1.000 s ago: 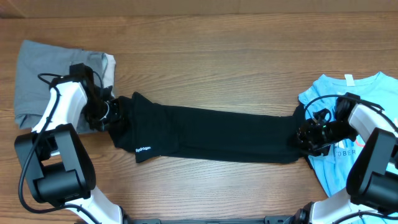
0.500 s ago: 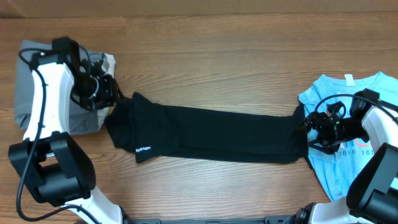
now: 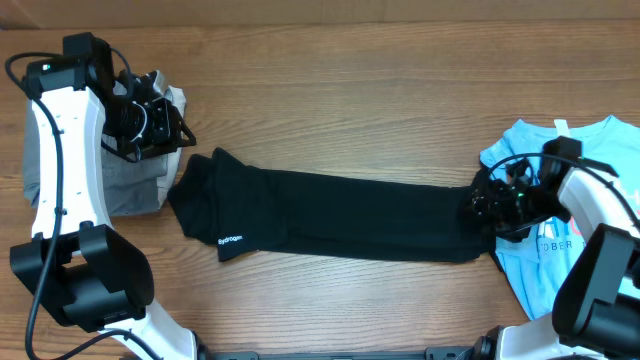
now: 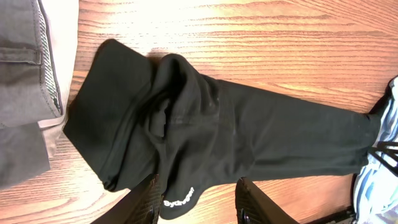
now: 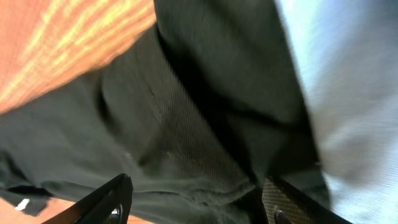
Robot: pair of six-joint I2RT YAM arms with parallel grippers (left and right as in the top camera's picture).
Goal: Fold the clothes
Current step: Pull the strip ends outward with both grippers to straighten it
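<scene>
A long black garment (image 3: 340, 215) lies stretched across the table, with white lettering near its left end. My left gripper (image 3: 160, 128) is open and empty, raised over the folded grey garment (image 3: 50, 100), up and left of the black garment's left end. In the left wrist view its fingers (image 4: 199, 202) frame the black garment (image 4: 205, 124) from well above. My right gripper (image 3: 483, 208) is open at the black garment's right end. In the right wrist view its fingers (image 5: 199, 205) are spread low over the black fabric (image 5: 174, 112).
A light blue T-shirt (image 3: 590, 150) lies at the right edge, under the black garment's right end; it shows in the right wrist view (image 5: 348, 74). The grey garment (image 4: 25, 93) sits at the far left. Bare wood lies behind and in front of the black garment.
My left gripper has left the black garment's left end and risen back and left over the grey garment. My right gripper drew right, then returned left onto the black garment's end.
</scene>
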